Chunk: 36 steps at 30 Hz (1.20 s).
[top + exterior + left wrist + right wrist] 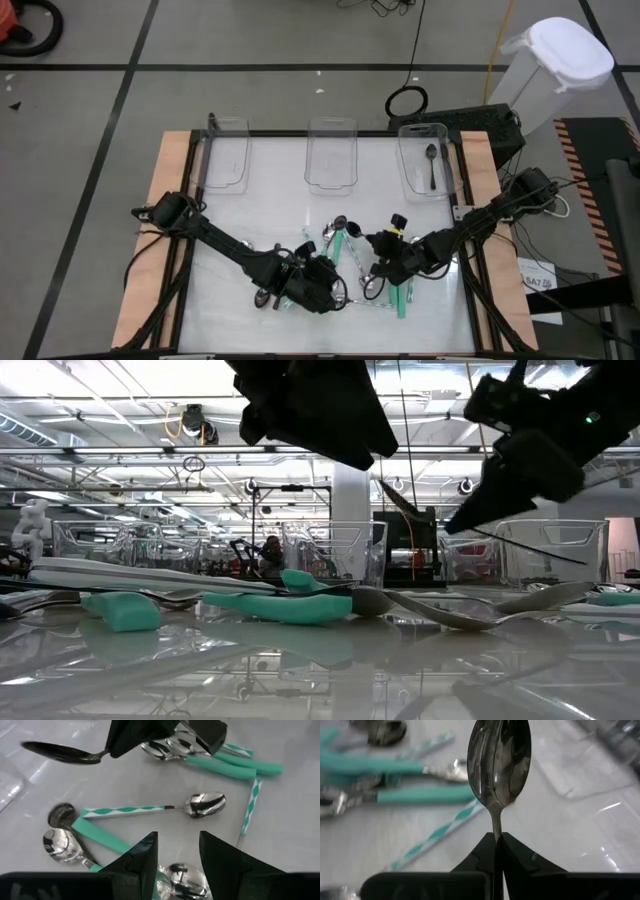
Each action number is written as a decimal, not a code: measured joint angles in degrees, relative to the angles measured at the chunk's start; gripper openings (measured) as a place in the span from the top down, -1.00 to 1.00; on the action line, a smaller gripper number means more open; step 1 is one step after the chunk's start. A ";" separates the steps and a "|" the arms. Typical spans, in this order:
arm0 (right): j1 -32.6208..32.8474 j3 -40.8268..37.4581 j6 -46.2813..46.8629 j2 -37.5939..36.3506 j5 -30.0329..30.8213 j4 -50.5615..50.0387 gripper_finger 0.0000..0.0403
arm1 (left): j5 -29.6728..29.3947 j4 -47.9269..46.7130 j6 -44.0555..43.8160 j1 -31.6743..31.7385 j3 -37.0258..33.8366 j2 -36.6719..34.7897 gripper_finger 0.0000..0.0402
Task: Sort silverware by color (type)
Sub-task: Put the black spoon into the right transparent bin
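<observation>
- The right gripper [496, 845] is pinching the thin neck of a dark spoon [499, 762], jaws closed tight on it, with the glossy oval bowl pointing away from the wrist; the spoon is hanging clear of the table
- In the high view the right gripper [383, 262] is working over the pile at about 3 o'clock from the table's centre
- The left gripper [177, 855] is hovering over the pile with its jaws parted by a narrow gap and holding nothing; in the high view it [322, 290] is sitting at about 6 o'clock from centre, close beside the right gripper
- The silverware pile [350, 262] is lying loose on the white table [250, 215] between and under both grippers, so the arms are covering part of it
- A teal-handled spoon [152, 809] with a striped handle and mirror-bright bowl is lying flat just ahead of the left fingers [140, 857]; solid teal handles [235, 766] are lying beyond it
- Three clear rectangular bins are standing along the 12 o'clock edge: the left bin [226, 155], the middle bin [332, 152] and the right bin [424, 160]
- One dark binned spoon [431, 165] is resting inside the right bin
</observation>
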 joint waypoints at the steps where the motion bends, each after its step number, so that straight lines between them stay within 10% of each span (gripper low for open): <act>1: 0.00 0.02 -0.21 0.00 0.84 0.88 0.93 | -0.52 0.11 0.03 0.00 0.00 0.00 0.28; 16: 4.88 2.04 -8.84 -11.67 7.24 1.33 0.93 | -15.99 -6.41 -8.19 -0.48 -0.04 3.06 0.28; 24: 10.11 -1.90 -7.50 -14.17 17.73 9.95 0.93 | -18.22 12.16 0.46 0.04 0.04 6.92 0.28; 36: 10.23 -3.59 -27.29 -6.87 15.49 42.54 0.93 | -16.30 36.96 9.99 0.55 0.04 12.79 -0.02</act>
